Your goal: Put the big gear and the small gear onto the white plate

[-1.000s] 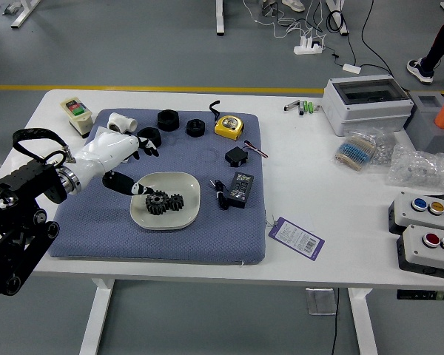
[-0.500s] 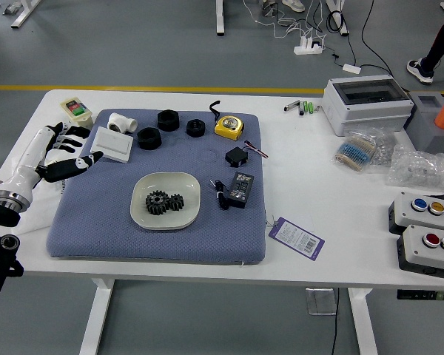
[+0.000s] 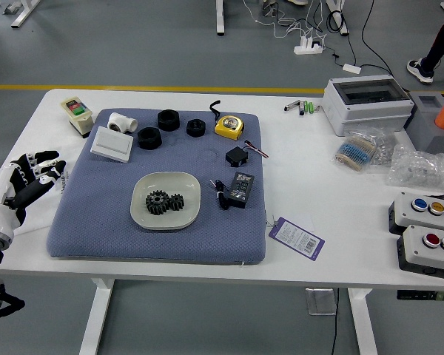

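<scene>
My left hand (image 3: 44, 176) is over the table's left edge, left of the blue mat, its fingers relaxed and holding nothing. The white plate (image 3: 163, 218) lies on the mat. On it rest the big black gear (image 3: 157, 202) and, close beside it on the right, the small black gear (image 3: 177, 202). My right hand is out of view.
The blue mat (image 3: 96, 229) also bears black rings (image 3: 149, 138), a white pipe fitting (image 3: 122, 123), a white box (image 3: 112, 144), a yellow tape measure (image 3: 229, 126) and a black adapter (image 3: 240, 190). Button boxes (image 3: 429, 248) stand at the right. A person's leg shows top right.
The left hand has drawn back from above the plate to the table's left edge, uncovering the white box and the mat's left side. Both gears have stayed on the plate.
</scene>
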